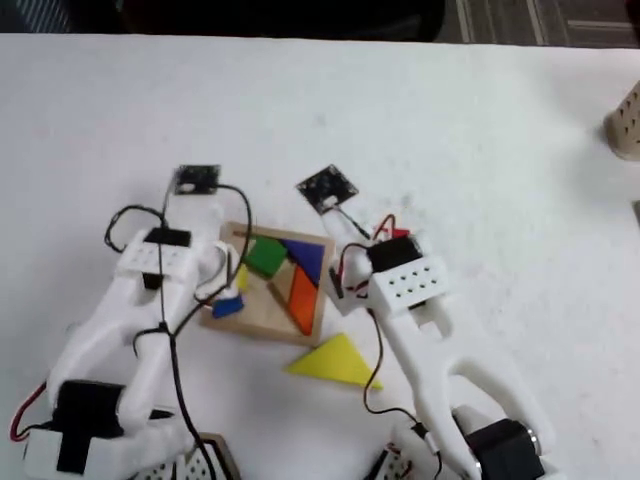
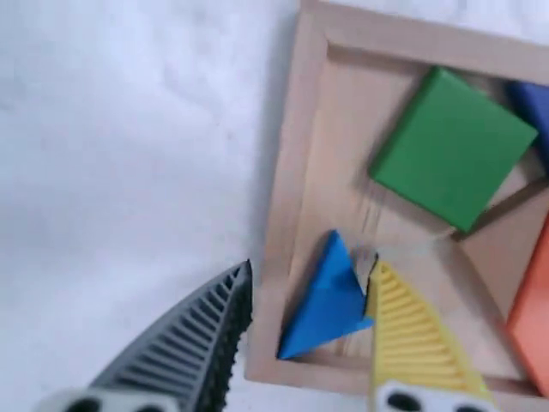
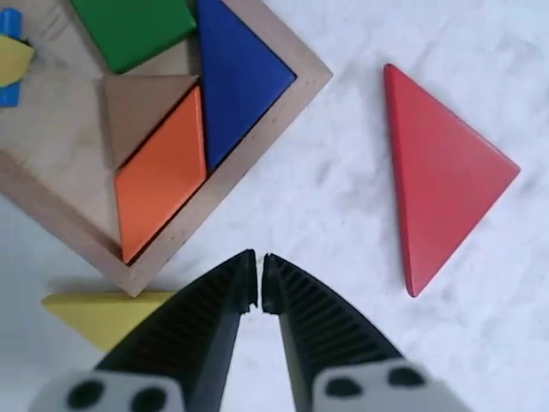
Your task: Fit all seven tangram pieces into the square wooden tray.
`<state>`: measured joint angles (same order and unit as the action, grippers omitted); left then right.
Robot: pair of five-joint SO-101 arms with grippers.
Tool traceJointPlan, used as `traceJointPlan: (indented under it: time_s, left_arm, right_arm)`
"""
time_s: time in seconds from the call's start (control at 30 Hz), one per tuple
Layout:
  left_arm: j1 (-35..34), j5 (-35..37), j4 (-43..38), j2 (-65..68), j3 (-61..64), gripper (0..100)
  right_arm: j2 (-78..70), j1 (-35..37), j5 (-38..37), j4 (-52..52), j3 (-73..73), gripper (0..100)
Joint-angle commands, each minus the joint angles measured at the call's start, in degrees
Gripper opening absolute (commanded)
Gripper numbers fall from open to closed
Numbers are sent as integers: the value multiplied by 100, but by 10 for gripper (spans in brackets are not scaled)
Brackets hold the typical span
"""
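The square wooden tray (image 1: 258, 322) (image 2: 292, 172) (image 3: 51, 206) holds a green square (image 1: 264, 256) (image 2: 453, 148) (image 3: 133, 30), a large blue triangle (image 1: 308, 260) (image 3: 240, 77), an orange piece (image 1: 302, 298) (image 3: 161, 176) and a brown triangle (image 3: 141, 107). A small blue triangle (image 2: 330, 300) (image 1: 228, 307) leans tilted against the tray's inner wall. My left gripper (image 2: 310, 270) (image 1: 230, 292) is open, its yellow finger (image 2: 412, 335) touching that piece and its dark finger (image 2: 202, 339) outside the wall. My right gripper (image 3: 259, 279) (image 1: 342, 292) is shut on nothing, beside the tray's corner.
A large red triangle (image 3: 442, 180) (image 1: 398, 233) lies on the white table beyond the right gripper. A large yellow triangle (image 1: 335, 360) (image 3: 103, 313) lies in front of the tray. A pale perforated object (image 1: 625, 125) stands at the table's right edge.
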<state>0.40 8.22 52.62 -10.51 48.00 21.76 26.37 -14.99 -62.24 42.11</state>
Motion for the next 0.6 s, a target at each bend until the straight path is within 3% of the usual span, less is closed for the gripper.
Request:
traceJointPlan:
  time_s: [0.0, 0.3, 0.57]
  left_arm:
    - [-338, -9, -167, 251, -501, 237]
    - [-523, -18, -26, 822, -1116, 237]
    - [-725, -18, -105, 822, -1204, 237]
  right_arm:
    - [233, 224, 26, 57, -35, 17]
    - [242, 620, 18, 110, 105, 17]
    - [171, 1253, 53, 1429, 176, 18]
